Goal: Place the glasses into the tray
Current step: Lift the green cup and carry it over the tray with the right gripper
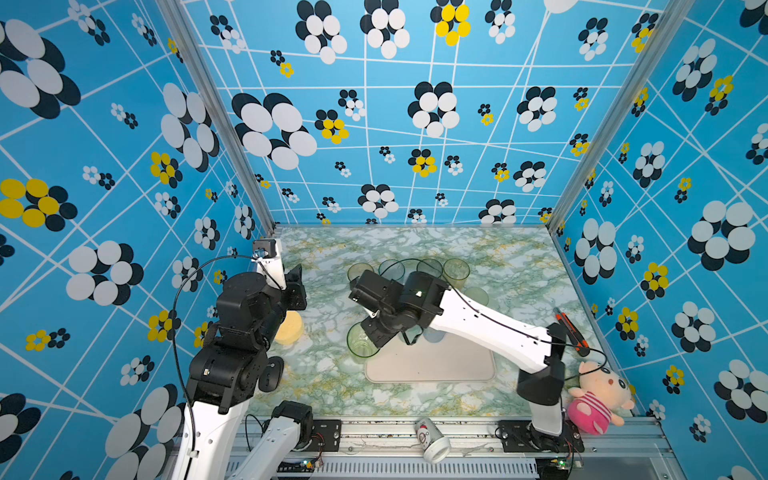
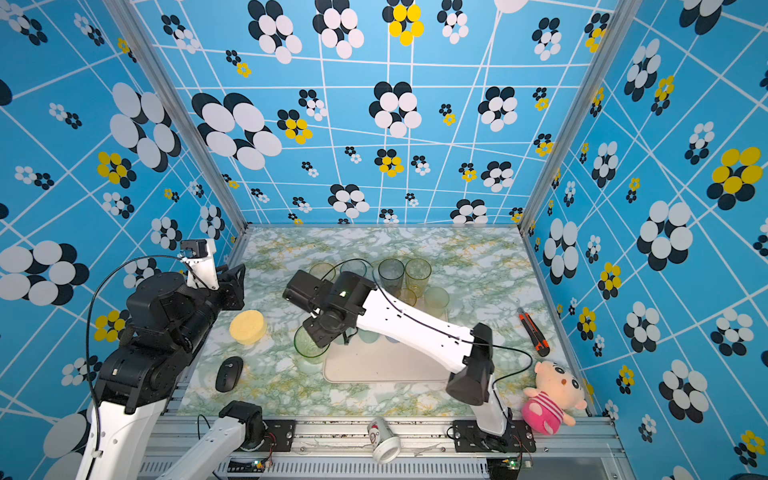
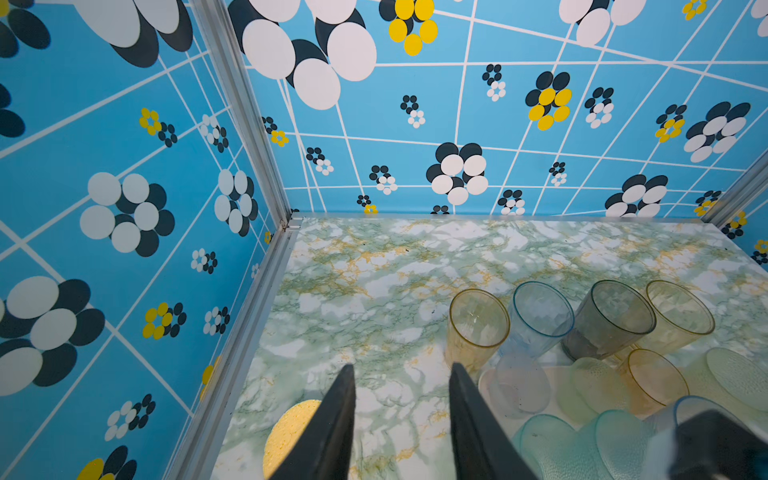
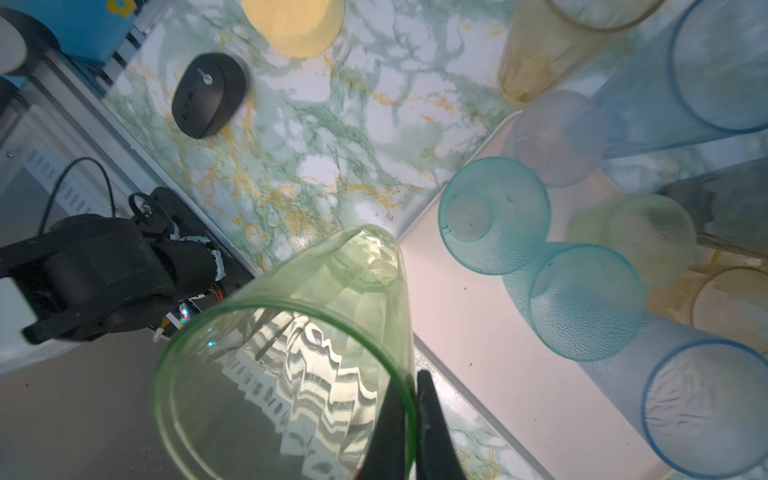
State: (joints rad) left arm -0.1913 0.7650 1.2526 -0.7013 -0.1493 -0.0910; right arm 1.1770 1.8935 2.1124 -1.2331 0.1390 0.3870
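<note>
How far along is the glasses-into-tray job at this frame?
Done: two teal glasses and other short ones already sit in the tray. In hand: the right end effector pinches the green glass's rim, just off the tray's corner. Left: that glass, plus four tall glasses that appear to stand on the table behind the tray. The left end effector hangs open, empty.

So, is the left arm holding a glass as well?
No, the left arm's jaws stand apart with only bare table showing between them.

Pale green tumbler (image 4: pixel 316 299), cream-pink tray (image 4: pixel 478 332), green-gold marbled table (image 1: pixel 511 266), blue flower-printed walls (image 1: pixel 457 137).
</note>
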